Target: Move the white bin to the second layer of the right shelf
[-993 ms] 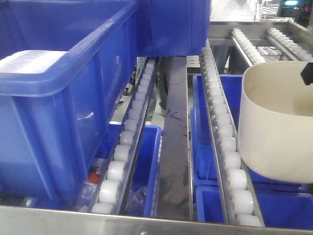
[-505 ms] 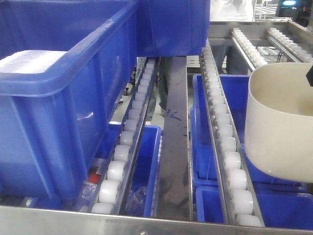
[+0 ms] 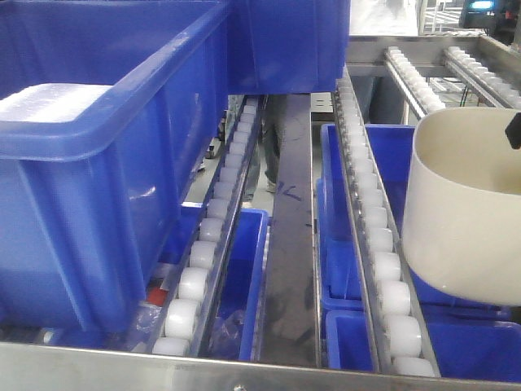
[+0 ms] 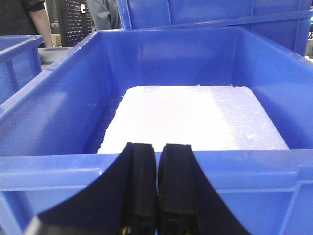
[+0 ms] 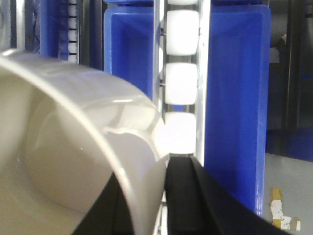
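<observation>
While the white bin (image 3: 466,208) hangs clear of the roller rails (image 3: 376,244), held by a single pinch on its rim, the main risk is rotation or slip at that grip. The right pincer (image 5: 164,196) is closed on the bin wall, one finger inside and one outside, as the right wrist view shows. Just beyond the pincer runs a roller rail with a blue crate (image 5: 234,98) below it. Judged from the tilt, the bin's rounded base could catch a roller edge and twist out of the grip, or roll down the slope once set down. The left pincer (image 4: 156,186) is closed with nothing in it, hovering at the near wall of a blue crate (image 4: 58,176) holding a white foam slab (image 4: 195,115).
</observation>
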Controlling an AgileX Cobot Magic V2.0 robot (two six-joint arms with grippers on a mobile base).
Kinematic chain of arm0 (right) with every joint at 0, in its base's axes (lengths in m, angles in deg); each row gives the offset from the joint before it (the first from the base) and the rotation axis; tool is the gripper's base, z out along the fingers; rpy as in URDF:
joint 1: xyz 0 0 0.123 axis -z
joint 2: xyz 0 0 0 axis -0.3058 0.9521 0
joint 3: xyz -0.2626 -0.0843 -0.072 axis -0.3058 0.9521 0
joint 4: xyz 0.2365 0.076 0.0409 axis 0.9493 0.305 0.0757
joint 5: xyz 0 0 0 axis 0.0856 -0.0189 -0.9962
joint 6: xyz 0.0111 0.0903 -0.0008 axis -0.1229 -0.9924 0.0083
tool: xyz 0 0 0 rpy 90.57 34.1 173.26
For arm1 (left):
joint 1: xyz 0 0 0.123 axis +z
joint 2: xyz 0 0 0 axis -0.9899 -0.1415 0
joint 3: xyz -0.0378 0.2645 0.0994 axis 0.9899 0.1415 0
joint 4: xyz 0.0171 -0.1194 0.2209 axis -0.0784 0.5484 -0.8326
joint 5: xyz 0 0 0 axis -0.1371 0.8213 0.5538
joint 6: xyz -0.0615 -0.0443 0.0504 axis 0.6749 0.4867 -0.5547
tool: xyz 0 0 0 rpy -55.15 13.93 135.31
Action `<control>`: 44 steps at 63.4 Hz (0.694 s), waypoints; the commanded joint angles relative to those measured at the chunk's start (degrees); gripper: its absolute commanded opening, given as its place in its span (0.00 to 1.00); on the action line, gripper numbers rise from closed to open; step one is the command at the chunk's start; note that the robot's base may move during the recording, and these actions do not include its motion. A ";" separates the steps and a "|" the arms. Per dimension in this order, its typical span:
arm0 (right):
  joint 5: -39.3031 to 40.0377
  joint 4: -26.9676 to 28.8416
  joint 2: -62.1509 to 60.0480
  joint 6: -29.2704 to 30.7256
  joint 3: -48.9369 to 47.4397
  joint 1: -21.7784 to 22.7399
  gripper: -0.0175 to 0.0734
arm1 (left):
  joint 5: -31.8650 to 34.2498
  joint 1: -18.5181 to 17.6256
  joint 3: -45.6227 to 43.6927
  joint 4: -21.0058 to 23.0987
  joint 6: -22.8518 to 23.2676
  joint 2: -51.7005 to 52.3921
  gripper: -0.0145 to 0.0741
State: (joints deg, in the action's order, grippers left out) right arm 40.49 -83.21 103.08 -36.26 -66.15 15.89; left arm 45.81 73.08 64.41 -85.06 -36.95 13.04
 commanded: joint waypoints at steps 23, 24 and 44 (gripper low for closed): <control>2.60 -0.37 -0.85 0.17 -1.67 0.30 0.26 | 5.15 -0.18 1.90 0.44 0.43 0.97 0.26; 2.60 -0.37 -0.85 0.17 -1.67 0.30 0.26 | 5.15 -0.18 1.90 0.44 0.43 0.97 0.26; 2.58 -0.37 -0.98 0.17 -1.67 0.30 0.43 | 5.15 -0.18 1.90 0.44 0.43 0.97 0.26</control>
State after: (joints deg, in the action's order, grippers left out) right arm 40.49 -83.21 103.16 -36.16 -66.25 15.89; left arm 45.81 73.08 64.41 -85.06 -36.95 13.04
